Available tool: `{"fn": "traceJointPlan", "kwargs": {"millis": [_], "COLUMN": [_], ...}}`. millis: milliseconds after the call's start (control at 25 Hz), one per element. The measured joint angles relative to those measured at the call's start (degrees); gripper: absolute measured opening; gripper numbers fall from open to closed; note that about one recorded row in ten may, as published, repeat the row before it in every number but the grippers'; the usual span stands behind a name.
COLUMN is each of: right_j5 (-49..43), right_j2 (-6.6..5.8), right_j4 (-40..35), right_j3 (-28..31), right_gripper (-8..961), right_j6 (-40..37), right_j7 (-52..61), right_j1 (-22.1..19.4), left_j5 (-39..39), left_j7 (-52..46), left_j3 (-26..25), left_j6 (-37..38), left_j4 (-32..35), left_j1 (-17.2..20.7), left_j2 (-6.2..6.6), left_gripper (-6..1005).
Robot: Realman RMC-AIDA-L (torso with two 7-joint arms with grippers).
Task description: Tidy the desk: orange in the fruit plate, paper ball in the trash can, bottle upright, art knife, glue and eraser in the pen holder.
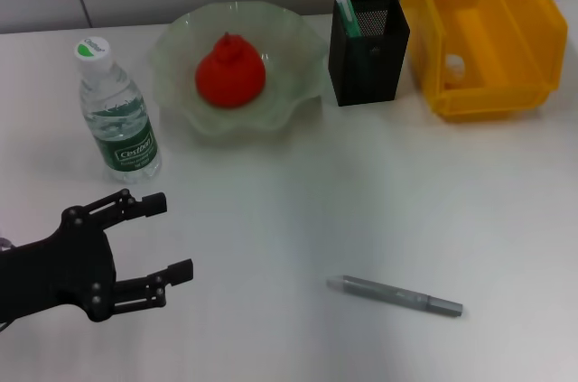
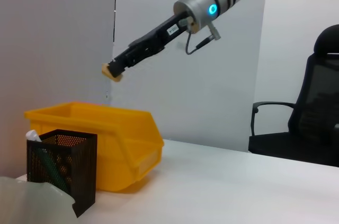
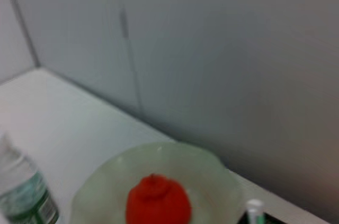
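Eraser (image 2: 113, 71) sits pinched between the right gripper's (image 2: 114, 69) jaws, held high over the yellow bin (image 1: 488, 48) beside the pen holder (image 1: 368, 39), likely so it can drop in from above. Orange (image 1: 230, 71) already lies in the plate (image 1: 298, 48), bottle (image 1: 116, 111) stands upright, and the knife (image 1: 396, 295) waits on the desk (image 1: 298, 210). Left gripper (image 1: 167, 237) idles, jaws apart, near the bottle.

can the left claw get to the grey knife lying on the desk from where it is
Probably yes. The left claw hangs open low over the near left of the desk, and the art knife lies alone on bare white surface toward the right. Nothing stands between them; the bottle and fruit plate sit farther back.
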Motion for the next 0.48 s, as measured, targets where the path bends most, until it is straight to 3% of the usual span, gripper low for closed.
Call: {"fn": "traceJointPlan", "kwargs": {"millis": [240,480], "right_j5": [0.81,0.83], "right_j2": [-6.03,-6.64], "right_j4": [16.88,21.19], "right_j3": [0.95,0.45], "right_gripper": [301,311], "right_j6": [3.8,5.75], "right_j7": [-2.1,-5.84], "right_j1": [4.13,5.21], "left_j5": [0.0,0.0], "left_j7": [-0.16,0.18], "left_j3": [0.01,-0.03], "left_j6": [0.03,0.04], "left_j4": [-0.03,-0.03], "left_j1": [-0.17,-0.18], "left_j2": [-0.01,-0.01], "left_gripper": [861,861]}}
